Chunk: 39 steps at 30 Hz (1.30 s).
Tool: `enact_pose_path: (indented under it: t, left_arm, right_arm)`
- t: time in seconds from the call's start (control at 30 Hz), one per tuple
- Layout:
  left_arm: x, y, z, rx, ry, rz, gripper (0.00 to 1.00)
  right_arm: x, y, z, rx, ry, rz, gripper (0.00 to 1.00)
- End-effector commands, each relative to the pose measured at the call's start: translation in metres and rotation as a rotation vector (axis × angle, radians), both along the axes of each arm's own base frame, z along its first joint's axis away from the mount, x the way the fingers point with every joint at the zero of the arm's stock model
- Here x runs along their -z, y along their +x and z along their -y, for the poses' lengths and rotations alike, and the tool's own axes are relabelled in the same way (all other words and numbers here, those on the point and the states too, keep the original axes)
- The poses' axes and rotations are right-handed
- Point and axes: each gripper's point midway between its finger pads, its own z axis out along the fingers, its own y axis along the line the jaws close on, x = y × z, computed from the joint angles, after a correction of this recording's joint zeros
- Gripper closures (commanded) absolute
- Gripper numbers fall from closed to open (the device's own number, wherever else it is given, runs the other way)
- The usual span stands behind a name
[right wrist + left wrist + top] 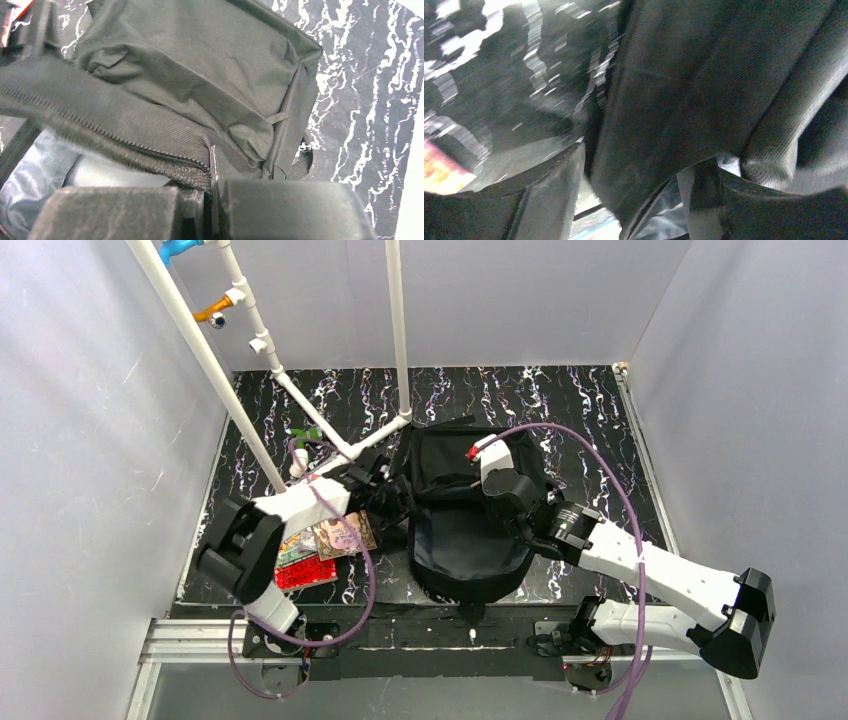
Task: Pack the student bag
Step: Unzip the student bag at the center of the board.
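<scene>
**Right gripper pinches bag's zipper edge, left stands wide at its side**

The black table (560, 400), veined with white, fills the middle of the top view. A white pipe frame (400, 340) rises from its upper left part.

The student bag (455, 540) lies at the centre of the table, its lower end near the bottom edge and its top towards the frame's foot. Its mouth gapes, showing a blue-grey lining (45, 170).

The left arm (290, 505) reaches in from the lower left to the bag's left side. The right arm (640, 560) comes from the lower right and ends over the bag's upper middle.

Left of the bag, partly under the left arm, lie a flat printed item (340, 535) and a flat red one (305, 573), touching each other.

The left gripper (639, 200) has its jaws wide apart, with a fold of the bag's edge hanging between them.

The right gripper (212, 195) is closed tight on the bag's fabric, right at the zipper (125, 145) bordering the opening.
</scene>
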Motion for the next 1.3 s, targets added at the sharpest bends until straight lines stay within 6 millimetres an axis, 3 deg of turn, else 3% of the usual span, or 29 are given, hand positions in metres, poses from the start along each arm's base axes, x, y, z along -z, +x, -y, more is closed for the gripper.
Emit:
enact_pose_path:
  t: [0.0,0.07,0.2,0.3,0.37,0.53,0.73,0.83,0.93,1.07,1.13,1.27]
  left_arm:
    - [-0.028,0.040,0.058,0.112,-0.103,0.087,0.37]
    - [-0.031,0.058,0.071,0.127,-0.091,0.109,0.37]
    - [-0.029,0.095,0.090,0.167,-0.034,0.115,0.36]
    - [-0.032,0.105,0.093,0.175,-0.008,0.117,0.30]
    - [-0.036,0.103,0.085,0.169,0.010,0.144,0.22]
    - [-0.037,0.062,0.031,0.158,0.095,0.168,0.08]
    - [-0.071,0.004,-0.053,0.148,0.264,0.295,0.02]
    - [-0.074,-0.017,-0.092,0.111,0.365,0.303,0.02]
    - [-0.076,-0.031,-0.122,0.052,0.448,0.301,0.02]
    - [-0.073,-0.045,-0.147,-0.053,0.499,0.314,0.02]
    - [-0.069,-0.047,-0.152,-0.124,0.487,0.327,0.02]
    - [-0.051,-0.046,-0.159,-0.214,0.509,0.283,0.02]
  right_arm:
    - [-0.066,0.010,0.005,0.057,0.117,0.126,0.99]
    - [-0.079,0.010,0.010,0.070,0.130,0.142,0.99]
    - [-0.085,0.012,0.030,0.144,0.109,0.184,0.99]
    - [-0.086,0.026,0.040,0.200,0.095,0.231,0.99]
    - [-0.081,0.040,0.042,0.201,0.083,0.215,0.99]
    - [-0.063,0.072,0.046,0.188,0.094,0.161,0.99]
    - [-0.053,0.093,0.035,0.119,0.003,0.172,0.99]
    - [-0.049,0.098,0.004,-0.090,-0.037,0.189,0.99]
    - [-0.046,0.088,-0.034,-0.330,-0.032,0.171,0.99]
    - [-0.041,0.058,-0.086,-0.667,-0.008,0.152,0.99]
    - [-0.032,0.052,-0.095,-0.748,-0.062,0.134,0.99]
    - [-0.016,0.053,-0.094,-0.776,-0.130,0.102,0.99]
